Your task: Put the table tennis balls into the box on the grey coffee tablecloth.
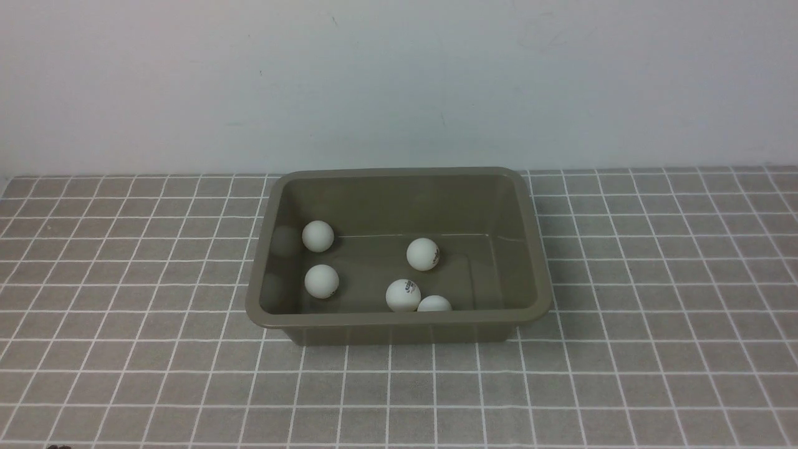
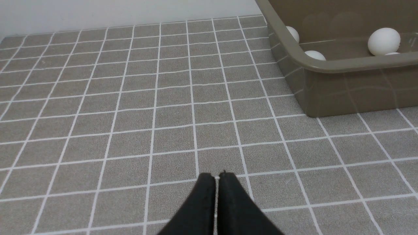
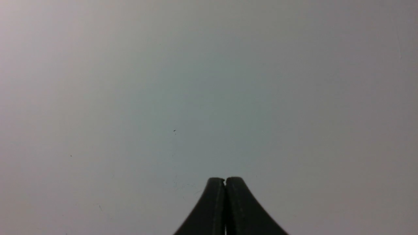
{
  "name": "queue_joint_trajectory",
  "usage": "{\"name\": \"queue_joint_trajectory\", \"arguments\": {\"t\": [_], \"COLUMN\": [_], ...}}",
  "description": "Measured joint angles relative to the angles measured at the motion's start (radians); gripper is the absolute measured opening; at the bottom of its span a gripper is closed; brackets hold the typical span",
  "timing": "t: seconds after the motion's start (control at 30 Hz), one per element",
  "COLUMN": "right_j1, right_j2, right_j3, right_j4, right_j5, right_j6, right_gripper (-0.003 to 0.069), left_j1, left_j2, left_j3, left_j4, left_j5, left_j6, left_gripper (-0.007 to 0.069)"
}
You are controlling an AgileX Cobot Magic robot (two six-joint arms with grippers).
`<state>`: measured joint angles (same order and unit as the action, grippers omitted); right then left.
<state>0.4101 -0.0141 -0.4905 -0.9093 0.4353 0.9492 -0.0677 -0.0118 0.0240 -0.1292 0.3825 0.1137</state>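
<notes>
The left gripper (image 2: 217, 176) has its black fingers pressed together, holding nothing, low over bare cloth (image 1: 124, 299) to the left of the box (image 1: 399, 319). The right gripper (image 3: 225, 179) is also pressed together and empty, facing only the pale wall (image 1: 399, 81). The grey checked cloth lies open on every side of the box (no arm shows in the front view). All five balls (image 1: 318, 236) sit inside: two at the left, three toward the near middle.

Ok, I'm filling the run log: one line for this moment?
table tennis balls: five in box | grey coffee tablecloth: no balls visible | left pincer: shut, empty | right pincer: shut, empty, faces wall
</notes>
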Motion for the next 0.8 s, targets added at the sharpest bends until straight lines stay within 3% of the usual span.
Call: {"name": "queue_joint_trajectory", "arguments": {"t": [0.47,0.6,0.67,0.8], "right_j1": [0.000,0.008,0.018,0.027], "right_j2": [0.000,0.000,0.000,0.000], "right_j3": [0.000,0.000,0.012,0.066], "right_j4": [-0.003,0.096,0.244,0.626], "right_j5": [-0.002,-0.009,-0.018,-0.045], "right_j6": [0.000,-0.031,-0.136,-0.555], "right_gripper": [-0.0013,-0.0013,-0.0013,-0.0013], "left_j1": [0.000,0.000,0.000,0.000], "left_j2": [0.000,0.000,0.000,0.000], "left_j3": [0.000,0.000,0.000,0.000], "left_j4": [0.000,0.000,0.000,0.000], "left_j5": [0.000,0.000,0.000,0.000], "left_j6": [0.000,0.000,0.000,0.000], "left_gripper": [-0.0005,-0.0005,-0.0005,-0.0005]}}
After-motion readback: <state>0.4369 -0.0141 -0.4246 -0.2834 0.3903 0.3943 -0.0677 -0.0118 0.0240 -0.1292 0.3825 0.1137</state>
